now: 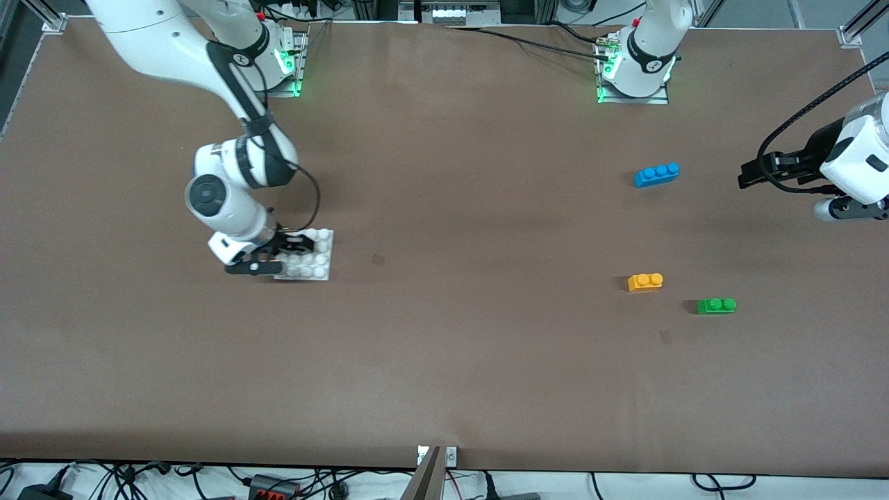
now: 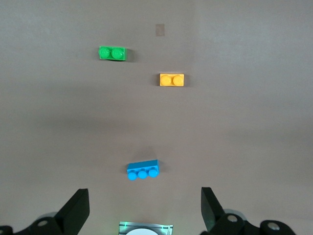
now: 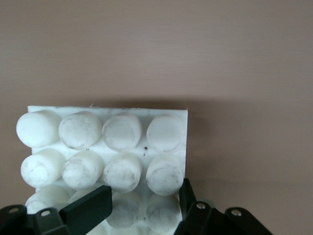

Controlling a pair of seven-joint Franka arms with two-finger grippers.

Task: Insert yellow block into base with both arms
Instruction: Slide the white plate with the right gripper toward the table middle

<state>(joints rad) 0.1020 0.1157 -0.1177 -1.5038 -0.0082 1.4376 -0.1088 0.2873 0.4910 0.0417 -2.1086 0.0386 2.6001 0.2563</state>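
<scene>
The yellow block (image 1: pixel 645 281) lies on the table toward the left arm's end, and shows in the left wrist view (image 2: pixel 171 80). The white base (image 1: pixel 324 244) lies flat toward the right arm's end. My right gripper (image 1: pixel 283 254) is low on the base's edge. In the right wrist view its jaws (image 3: pixel 144 203) are narrowed around two stud columns of the base (image 3: pixel 107 132), with one finger against the plate's side. My left gripper (image 1: pixel 744 175) hangs open and empty in the air near the table's end, well above the table (image 2: pixel 145 205).
A green two-stud brick (image 1: pixel 716 305) lies beside the yellow block, nearer the front camera, and shows in the left wrist view (image 2: pixel 112 53). A blue three-stud brick (image 1: pixel 656 174) lies farther from the camera, also in the left wrist view (image 2: pixel 143 170). Arm bases stand along the table's top edge.
</scene>
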